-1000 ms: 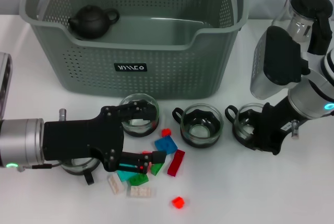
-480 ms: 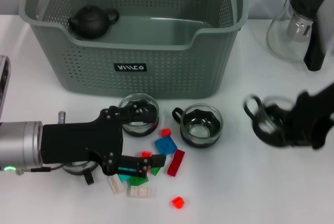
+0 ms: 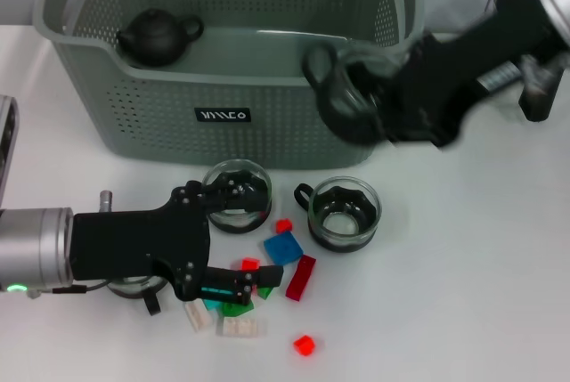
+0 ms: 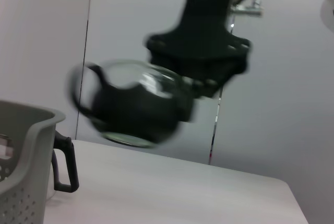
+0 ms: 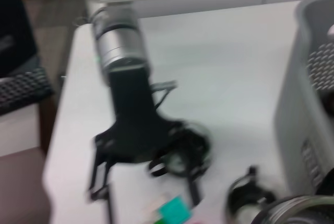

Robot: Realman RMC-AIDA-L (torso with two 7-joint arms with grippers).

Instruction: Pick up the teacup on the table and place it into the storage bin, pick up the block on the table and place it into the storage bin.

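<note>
- Nearest, the left gripper (image 3: 239, 282) hangs well above the loose blocks (image 3: 282, 247), fingers wide apart around nothing, holding still; about nine blocks.
- Three cups (image 3: 344, 213) stand beyond.
- Farther, the right gripper (image 3: 378, 106) clamps a fourth cup (image 3: 343, 97) over the bin (image 3: 223, 79) front rim, for dropping in.
</note>
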